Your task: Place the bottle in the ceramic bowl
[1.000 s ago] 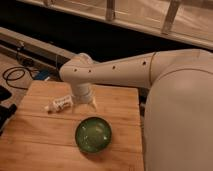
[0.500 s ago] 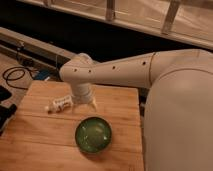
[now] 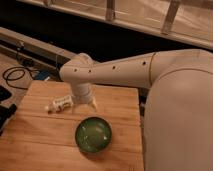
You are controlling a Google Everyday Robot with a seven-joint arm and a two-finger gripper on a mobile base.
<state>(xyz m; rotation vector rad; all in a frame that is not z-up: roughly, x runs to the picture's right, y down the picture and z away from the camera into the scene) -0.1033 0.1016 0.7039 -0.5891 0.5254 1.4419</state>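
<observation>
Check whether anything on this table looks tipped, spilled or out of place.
Only the bottle: it lies on its side on the table, beside the open gripper, outside the bowl. Nothing looks spilled or broken.

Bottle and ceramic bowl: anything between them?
Camera view: just bare wooden table between bottle and ceramic bowl; open end effector hangs beside the bottle, behind the bowl.

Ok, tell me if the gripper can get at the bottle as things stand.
Probably yes: the gripper hangs open at one end of the bottle, which lies on the table with nothing between them. The bowl sits clear of both.
</observation>
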